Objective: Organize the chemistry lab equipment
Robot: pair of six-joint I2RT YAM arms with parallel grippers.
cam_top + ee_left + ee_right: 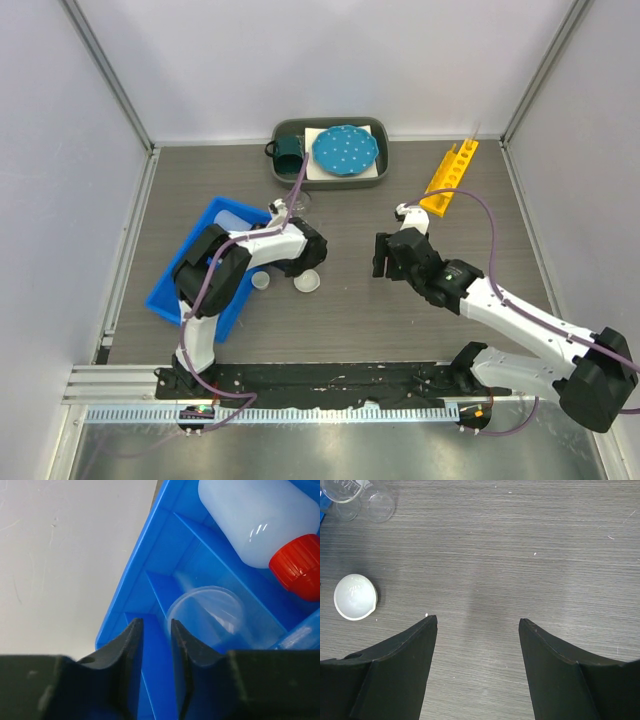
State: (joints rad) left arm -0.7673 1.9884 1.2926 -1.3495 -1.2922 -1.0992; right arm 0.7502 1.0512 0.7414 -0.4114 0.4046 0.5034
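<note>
The blue bin [150, 545] holds the squeeze bottle [255, 520] and a small clear dish [207, 612] beneath the narrowly parted, empty left gripper [156, 645], so binning looks underway; next, the wide-spread, empty right gripper [477, 621] probably must straddle the white dish [354, 597].

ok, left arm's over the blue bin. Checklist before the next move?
1. Left fingers unloaded: ok, slightly apart, nothing between them.
2. Clear cup inside the blue bin: ok, sits in a compartment.
3. Squeeze bottle binned: ok, lies on its side, red cap on.
4. Right fingers ready: ok, wide open, empty, over bare table.
5. All small dishes binned: not ok, white dish sits on the table.
6. Yellow rack holes empty: cannot tell, too small.
</note>
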